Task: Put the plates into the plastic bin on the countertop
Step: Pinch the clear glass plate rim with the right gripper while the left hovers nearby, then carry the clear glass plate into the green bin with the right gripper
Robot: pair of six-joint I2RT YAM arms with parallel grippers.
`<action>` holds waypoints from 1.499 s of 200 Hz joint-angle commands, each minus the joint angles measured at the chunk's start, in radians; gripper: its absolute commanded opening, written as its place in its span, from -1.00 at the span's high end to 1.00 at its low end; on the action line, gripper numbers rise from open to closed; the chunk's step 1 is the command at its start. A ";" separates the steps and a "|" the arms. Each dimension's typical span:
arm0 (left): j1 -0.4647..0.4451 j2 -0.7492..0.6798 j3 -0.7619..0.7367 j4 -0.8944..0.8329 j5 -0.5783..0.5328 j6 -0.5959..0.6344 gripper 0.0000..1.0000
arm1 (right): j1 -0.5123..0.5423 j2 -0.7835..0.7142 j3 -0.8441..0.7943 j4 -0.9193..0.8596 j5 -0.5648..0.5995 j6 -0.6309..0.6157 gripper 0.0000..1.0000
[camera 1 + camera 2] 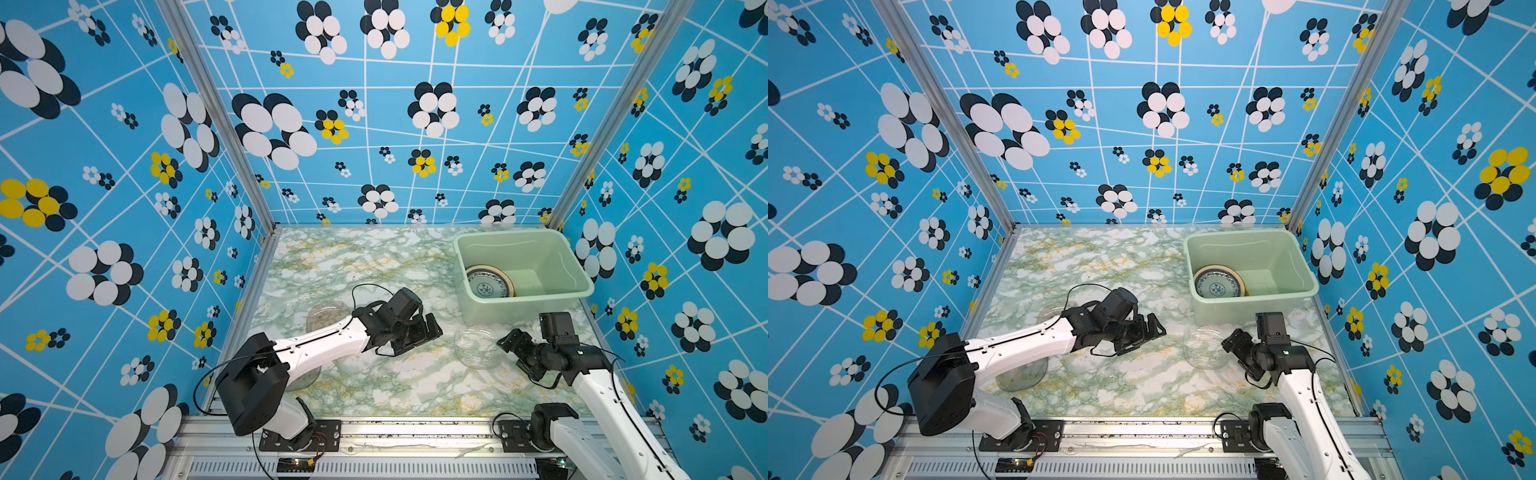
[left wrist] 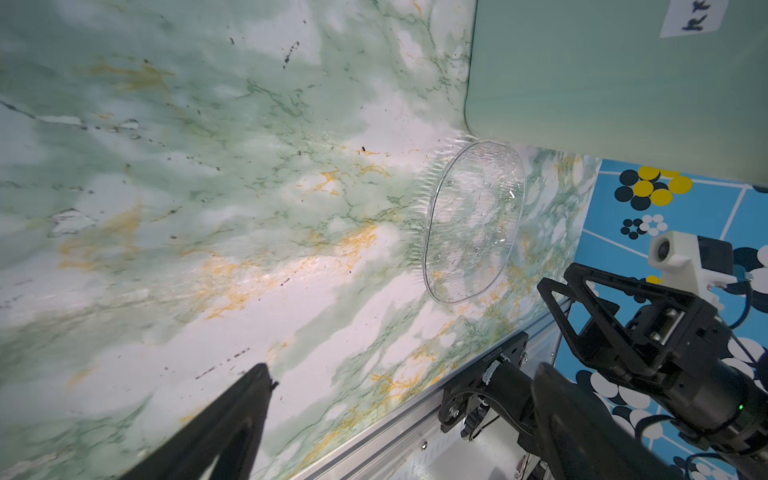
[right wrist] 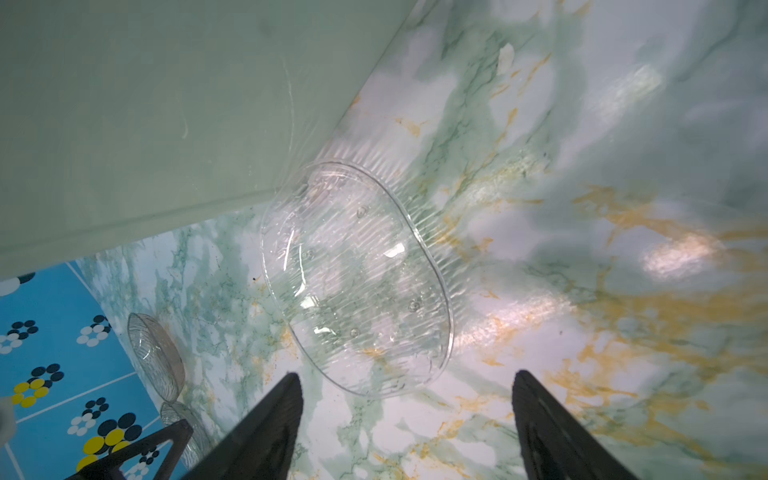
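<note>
The plastic bin (image 1: 528, 309) (image 1: 1254, 309) stands at the back right of the countertop (image 1: 374, 266). Inside it a blue-patterned plate (image 1: 487, 286) (image 1: 1217, 287) lies on top of a beige-rimmed one. A clear glass plate (image 1: 477, 347) (image 1: 1205, 347) (image 2: 473, 220) (image 3: 357, 278) lies flat just in front of the bin. My right gripper (image 1: 509, 353) (image 3: 407, 376) is open right beside it, the plate's rim just ahead of its fingertips. My left gripper (image 1: 430, 334) (image 2: 405, 382) is open and empty over the middle of the countertop, left of that plate.
Two more clear glass plates (image 1: 326, 313) (image 1: 301, 378) lie partly hidden under my left arm, and show as small glass plates (image 3: 156, 357) in the right wrist view. Blue flowered walls enclose three sides. A metal rail (image 1: 415, 428) runs along the front edge.
</note>
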 commanded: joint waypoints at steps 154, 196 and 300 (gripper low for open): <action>-0.049 0.294 0.105 0.297 0.077 -0.174 -0.98 | -0.056 0.326 -0.124 0.329 -0.252 -0.128 0.24; -0.050 0.288 0.100 0.296 0.068 -0.178 -0.99 | -0.056 0.408 -0.101 0.290 -0.263 -0.208 0.74; -0.024 0.037 0.139 0.006 -0.137 -0.041 -0.99 | 0.036 0.119 -0.086 0.079 -0.246 -0.103 1.00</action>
